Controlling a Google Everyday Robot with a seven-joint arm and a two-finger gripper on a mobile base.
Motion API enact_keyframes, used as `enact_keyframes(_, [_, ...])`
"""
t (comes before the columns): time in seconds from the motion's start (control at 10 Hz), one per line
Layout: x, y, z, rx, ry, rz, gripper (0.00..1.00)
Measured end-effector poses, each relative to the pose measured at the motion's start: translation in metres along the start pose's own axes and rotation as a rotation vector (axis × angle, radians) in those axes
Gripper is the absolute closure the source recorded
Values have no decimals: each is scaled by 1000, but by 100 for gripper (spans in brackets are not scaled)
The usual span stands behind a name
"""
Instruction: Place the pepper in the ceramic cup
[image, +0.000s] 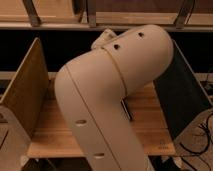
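My beige arm (107, 95) fills the middle of the camera view, its bent elbow hiding most of the wooden table (50, 132). My gripper is not in view; it lies somewhere behind the arm. The pepper and the ceramic cup are both hidden or out of view.
A flat black bar (126, 110) lies on the table just right of the arm. A wooden side panel (25, 92) stands at the left and a dark panel (182, 97) at the right. A shelf rail (50, 22) runs along the back. Cables (202, 132) hang at the right.
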Motion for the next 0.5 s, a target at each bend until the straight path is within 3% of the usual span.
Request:
enact_keyframes(0.2, [16,-4,10,-9,33,14,100])
enact_keyframes(0.4, [17,-5,11,-9,35,15,98])
enact_keyframes(0.5, [17,-4,11,-9,35,14,89])
